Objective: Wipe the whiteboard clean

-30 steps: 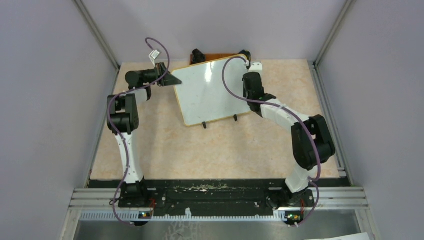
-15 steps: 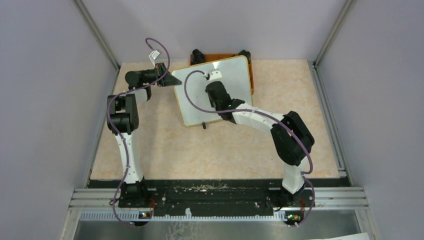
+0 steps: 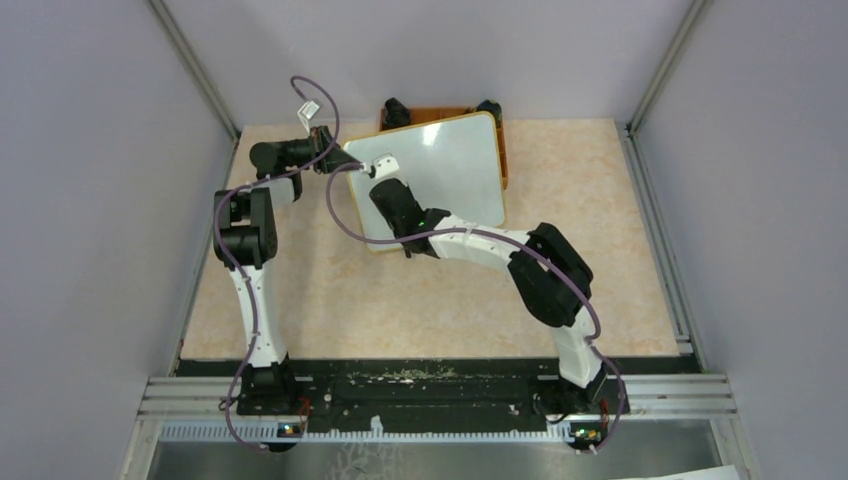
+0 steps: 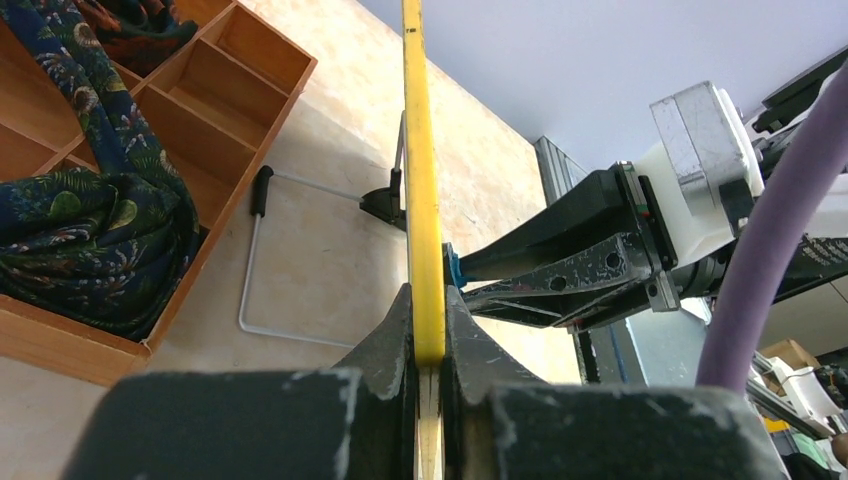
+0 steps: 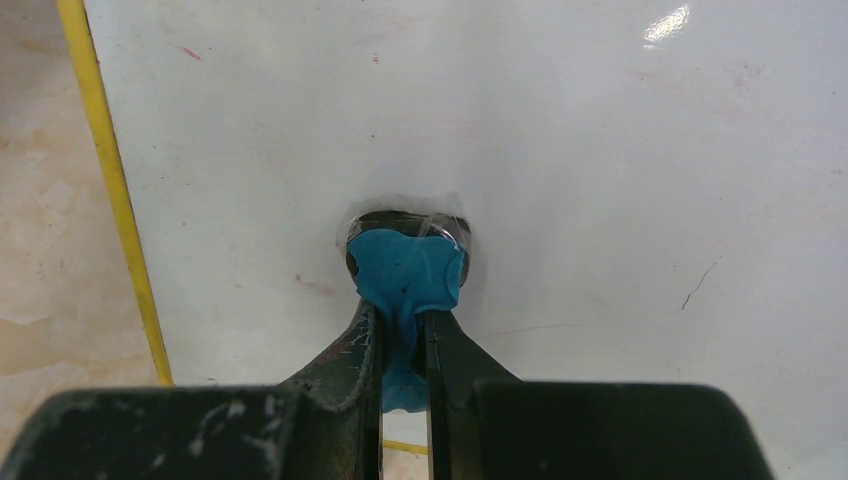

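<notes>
At the table's (image 3: 400,300) far side, the whiteboard (image 3: 450,170) is clamped edgewise in the left gripper (image 4: 428,305) and wiped with a blue pad (image 5: 405,268) pinched in the right gripper (image 5: 402,325); faint red flecks (image 5: 190,52) seemingly require another pass.

I find nothing here that I can read. The whiteboard (image 5: 620,130) carries only a few faint red specks and smears, and none of them forms a character or a number. A small white camera sits at the end of the purple cable (image 3: 334,112) above my left arm (image 3: 250,228). From the top view it is too small for me to tell whether anything is printed on it.
</notes>
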`<move>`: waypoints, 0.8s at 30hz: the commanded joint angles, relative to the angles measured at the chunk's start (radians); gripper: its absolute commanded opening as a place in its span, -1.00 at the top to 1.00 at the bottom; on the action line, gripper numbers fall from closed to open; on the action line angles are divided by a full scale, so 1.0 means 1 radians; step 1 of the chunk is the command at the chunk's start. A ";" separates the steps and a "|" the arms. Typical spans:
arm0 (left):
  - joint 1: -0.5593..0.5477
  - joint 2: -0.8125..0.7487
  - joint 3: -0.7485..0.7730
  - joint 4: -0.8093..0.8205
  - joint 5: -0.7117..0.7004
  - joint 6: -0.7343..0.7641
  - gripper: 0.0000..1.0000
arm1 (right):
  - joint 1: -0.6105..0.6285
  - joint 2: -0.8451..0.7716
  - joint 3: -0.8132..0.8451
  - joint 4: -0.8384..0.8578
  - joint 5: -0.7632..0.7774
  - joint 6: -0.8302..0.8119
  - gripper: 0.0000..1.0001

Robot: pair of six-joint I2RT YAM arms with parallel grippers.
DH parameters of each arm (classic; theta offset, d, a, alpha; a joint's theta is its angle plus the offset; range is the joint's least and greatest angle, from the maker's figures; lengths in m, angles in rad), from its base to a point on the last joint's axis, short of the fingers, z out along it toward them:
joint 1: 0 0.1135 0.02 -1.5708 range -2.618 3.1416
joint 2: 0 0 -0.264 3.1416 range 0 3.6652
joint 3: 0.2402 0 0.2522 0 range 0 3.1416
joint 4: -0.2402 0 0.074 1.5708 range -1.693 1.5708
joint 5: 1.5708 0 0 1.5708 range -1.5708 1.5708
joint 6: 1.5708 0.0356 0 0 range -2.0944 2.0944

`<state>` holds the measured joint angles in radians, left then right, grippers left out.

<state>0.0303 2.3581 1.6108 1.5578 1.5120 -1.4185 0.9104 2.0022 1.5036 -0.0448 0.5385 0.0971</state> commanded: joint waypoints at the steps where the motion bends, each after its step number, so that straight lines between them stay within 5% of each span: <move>1: -0.014 -0.023 -0.018 0.232 0.289 -0.031 0.99 | 0.030 0.039 0.051 0.016 -0.037 -0.005 1.00; 10: -0.014 -0.028 -0.022 0.232 0.289 -0.030 1.00 | -0.017 0.027 0.065 -0.050 0.085 -0.003 1.00; 24: -0.012 -0.025 -0.010 0.233 0.289 -0.034 0.99 | -0.242 -0.267 -0.185 -0.004 0.081 0.011 1.00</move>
<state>0.0273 2.3550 1.6073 1.5581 1.5116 -1.4162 0.7208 1.8286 1.3525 -0.0765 0.5716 0.1062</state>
